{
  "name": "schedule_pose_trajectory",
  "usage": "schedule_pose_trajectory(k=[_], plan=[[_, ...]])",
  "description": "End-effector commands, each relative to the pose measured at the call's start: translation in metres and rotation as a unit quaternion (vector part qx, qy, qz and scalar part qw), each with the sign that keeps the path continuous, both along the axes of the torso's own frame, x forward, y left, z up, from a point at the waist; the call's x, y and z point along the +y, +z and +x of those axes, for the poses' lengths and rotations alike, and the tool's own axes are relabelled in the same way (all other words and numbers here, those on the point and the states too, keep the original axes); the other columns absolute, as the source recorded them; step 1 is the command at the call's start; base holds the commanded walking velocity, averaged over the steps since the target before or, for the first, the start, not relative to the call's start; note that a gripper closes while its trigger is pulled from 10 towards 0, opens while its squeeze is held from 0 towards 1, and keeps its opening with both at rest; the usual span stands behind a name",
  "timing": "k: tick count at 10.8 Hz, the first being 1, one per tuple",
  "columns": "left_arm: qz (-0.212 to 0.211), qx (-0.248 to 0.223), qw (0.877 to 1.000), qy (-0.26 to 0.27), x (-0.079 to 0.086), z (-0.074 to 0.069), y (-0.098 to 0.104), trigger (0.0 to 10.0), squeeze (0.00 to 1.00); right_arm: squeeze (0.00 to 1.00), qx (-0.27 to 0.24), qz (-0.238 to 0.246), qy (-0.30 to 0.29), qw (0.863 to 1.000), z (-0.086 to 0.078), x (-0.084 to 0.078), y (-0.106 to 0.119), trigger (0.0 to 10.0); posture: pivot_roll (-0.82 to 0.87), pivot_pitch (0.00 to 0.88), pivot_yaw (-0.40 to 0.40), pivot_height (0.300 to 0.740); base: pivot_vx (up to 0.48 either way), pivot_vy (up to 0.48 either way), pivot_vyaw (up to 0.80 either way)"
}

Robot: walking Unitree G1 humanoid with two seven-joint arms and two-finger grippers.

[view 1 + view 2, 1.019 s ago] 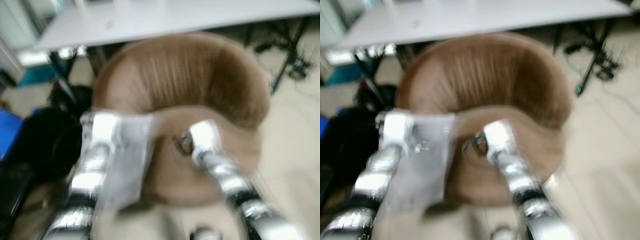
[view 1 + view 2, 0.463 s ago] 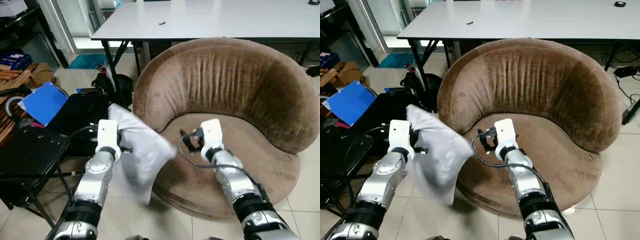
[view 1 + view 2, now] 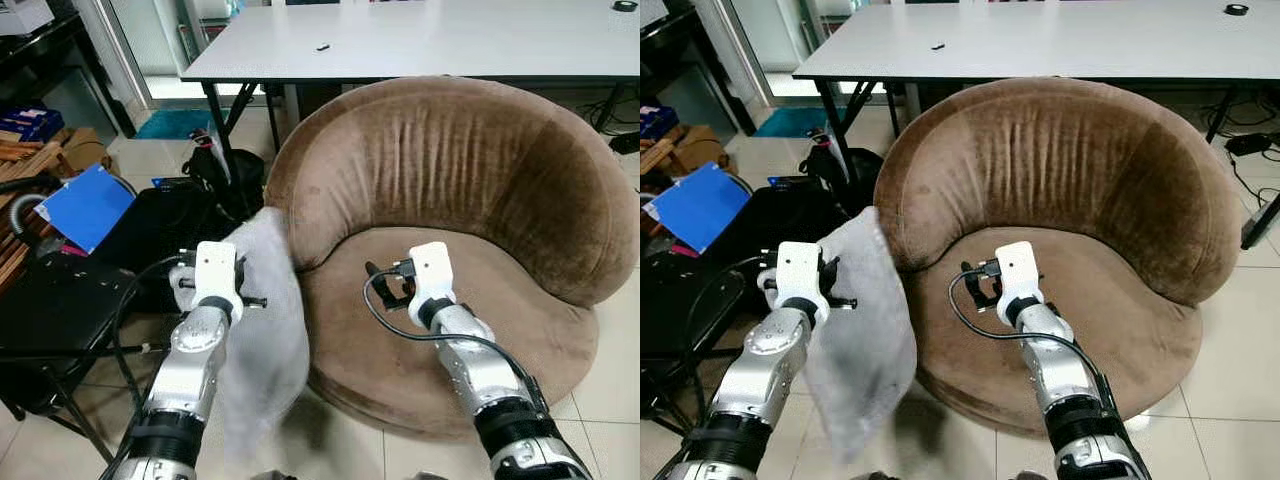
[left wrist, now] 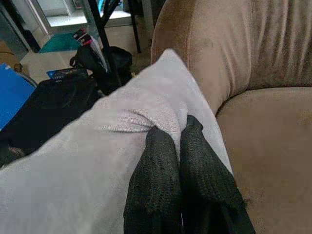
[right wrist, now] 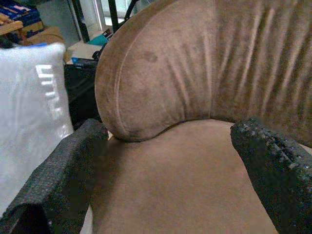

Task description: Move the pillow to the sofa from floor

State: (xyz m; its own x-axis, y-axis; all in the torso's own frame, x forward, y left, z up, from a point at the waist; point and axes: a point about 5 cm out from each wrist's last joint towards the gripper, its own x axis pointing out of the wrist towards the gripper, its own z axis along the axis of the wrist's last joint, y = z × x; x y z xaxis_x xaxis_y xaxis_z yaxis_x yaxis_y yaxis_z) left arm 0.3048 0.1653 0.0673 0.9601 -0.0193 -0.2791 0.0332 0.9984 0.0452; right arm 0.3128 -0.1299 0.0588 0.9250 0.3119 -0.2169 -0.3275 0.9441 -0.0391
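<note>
A pale grey pillow (image 3: 262, 330) hangs in the air beside the left rim of a round brown velvet sofa (image 3: 470, 190). My left gripper (image 4: 178, 127) is shut on the pillow's upper edge, pinching the fabric. The pillow's lower end dangles over the tiled floor, blurred. My right gripper (image 5: 168, 146) is open above the sofa's seat (image 3: 1110, 310), its two black fingers (image 5: 58, 165) spread wide, holding nothing. In the right wrist view the pillow (image 5: 29, 117) stands off to one side of the seat, apart from the fingers.
A white table (image 3: 430, 35) stands behind the sofa. To the left are a black bag (image 3: 160, 225), a blue folder (image 3: 85, 205), a black chair (image 3: 50, 310) and cables. Pale floor tiles (image 3: 610, 380) lie to the right.
The view steadied after a blurred camera swing. Over the last half second the pillow swung from tilting toward the sofa to hanging straight down from my left gripper.
</note>
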Motion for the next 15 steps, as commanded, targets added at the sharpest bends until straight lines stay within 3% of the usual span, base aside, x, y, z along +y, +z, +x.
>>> schedule_pose_trajectory(k=[1, 2, 9, 11, 15], plan=[[0.008, -0.030, 1.000, -0.005, 0.002, 0.004, 0.015, 10.0, 0.00, 0.00, 0.003, -0.004, 0.008, 1.000, -0.001, 0.004, 0.000, 10.0, -0.18, 0.000, 0.098, 0.740, 0.000, 0.000, 0.00], [-0.007, -0.034, 0.999, -0.006, 0.004, 0.006, 0.017, 10.0, 0.00, 0.00, 0.006, -0.005, 0.008, 1.000, -0.001, 0.005, -0.002, 10.0, -0.18, 0.000, 0.098, 0.740, 0.000, 0.000, 0.00], [0.000, -0.035, 0.999, -0.010, 0.005, 0.010, 0.021, 10.0, 0.00, 0.00, 0.015, -0.009, 0.021, 1.000, -0.004, 0.014, -0.007, 10.0, -0.17, 0.000, 0.099, 0.740, 0.461, 0.000, 0.00], [0.018, -0.038, 0.999, -0.018, 0.003, 0.008, 0.021, 10.0, 0.00, 0.00, 0.017, -0.011, 0.028, 0.999, -0.006, 0.017, -0.009, 10.0, -0.17, 0.000, 0.098, 0.740, 0.000, 0.000, 0.00], [0.014, -0.037, 0.999, -0.018, 0.002, 0.006, 0.020, 10.0, 0.00, 0.00, 0.008, -0.011, 0.038, 0.999, -0.006, 0.019, -0.008, 10.0, -0.17, 0.000, 0.095, 0.740, 0.000, 0.000, 0.00]])
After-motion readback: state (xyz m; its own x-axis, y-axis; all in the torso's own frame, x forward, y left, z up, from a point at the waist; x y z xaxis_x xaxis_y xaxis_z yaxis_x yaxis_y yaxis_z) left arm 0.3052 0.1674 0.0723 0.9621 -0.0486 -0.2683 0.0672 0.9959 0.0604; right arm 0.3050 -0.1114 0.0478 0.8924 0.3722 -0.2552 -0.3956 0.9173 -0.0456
